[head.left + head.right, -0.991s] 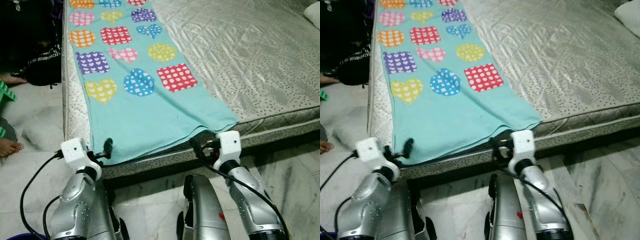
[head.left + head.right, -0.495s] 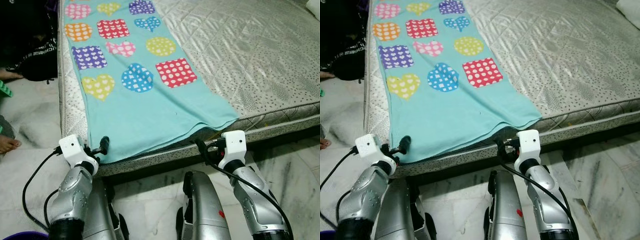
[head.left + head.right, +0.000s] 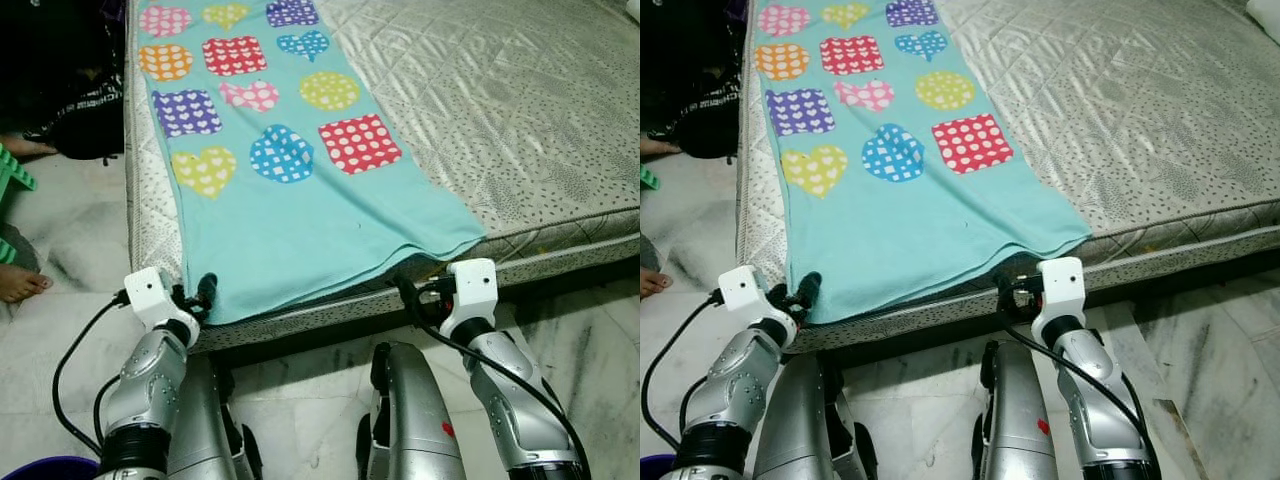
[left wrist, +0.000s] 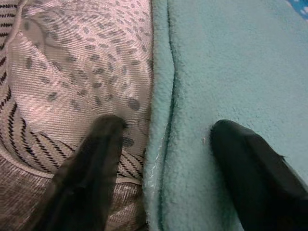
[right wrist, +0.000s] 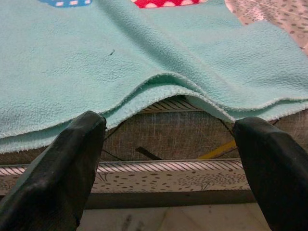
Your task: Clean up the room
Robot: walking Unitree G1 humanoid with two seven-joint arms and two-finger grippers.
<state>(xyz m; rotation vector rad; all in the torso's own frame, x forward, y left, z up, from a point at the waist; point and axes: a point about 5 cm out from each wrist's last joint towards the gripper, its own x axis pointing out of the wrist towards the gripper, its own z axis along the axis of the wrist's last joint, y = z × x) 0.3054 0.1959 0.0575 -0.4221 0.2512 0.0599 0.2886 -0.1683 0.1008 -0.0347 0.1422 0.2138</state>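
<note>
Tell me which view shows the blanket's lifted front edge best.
The right wrist view: the blanket edge arches up off the mattress between the open right hand's fingers. The eye views show that edge small by the right hand; the left wrist view shows the blanket's side edge between the open left hand's fingers.

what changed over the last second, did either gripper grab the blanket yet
Neither has. The left gripper has come down to the teal blanket's side edge and the right gripper has hardly moved, both open with nothing clamped. In the left wrist view its fingers straddle the blanket's side hem; the right gripper sits just below the raised front hem. The camera shifted a little. The blanket lies flat as before.
</note>
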